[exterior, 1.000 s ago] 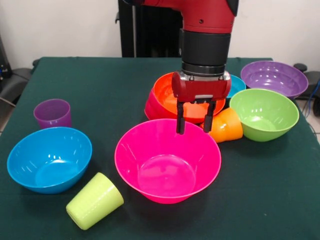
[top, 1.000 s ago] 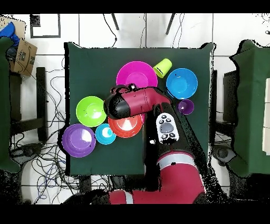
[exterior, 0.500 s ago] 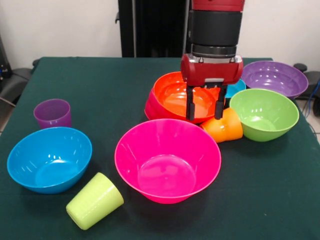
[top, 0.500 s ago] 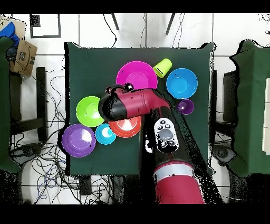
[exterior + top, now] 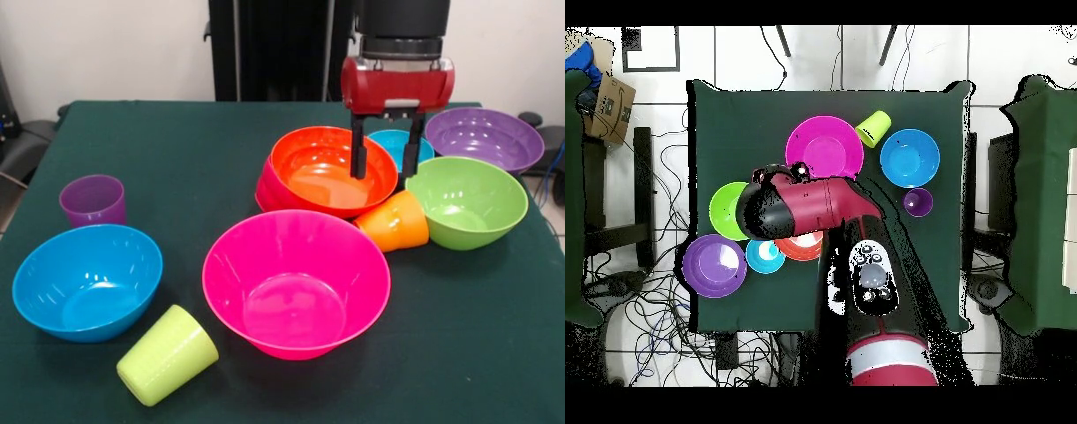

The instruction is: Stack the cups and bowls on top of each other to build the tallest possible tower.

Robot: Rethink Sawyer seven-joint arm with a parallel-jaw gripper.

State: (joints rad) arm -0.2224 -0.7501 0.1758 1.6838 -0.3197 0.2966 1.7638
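One gripper with jaws parted and empty above orange cup, hidden under arm overhead.

Glossy plastic bowls on matt, seemingly cloth table cover.

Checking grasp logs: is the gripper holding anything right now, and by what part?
Nothing is held. The gripper is open and empty, hanging above the orange bowl's rim near the orange cup.
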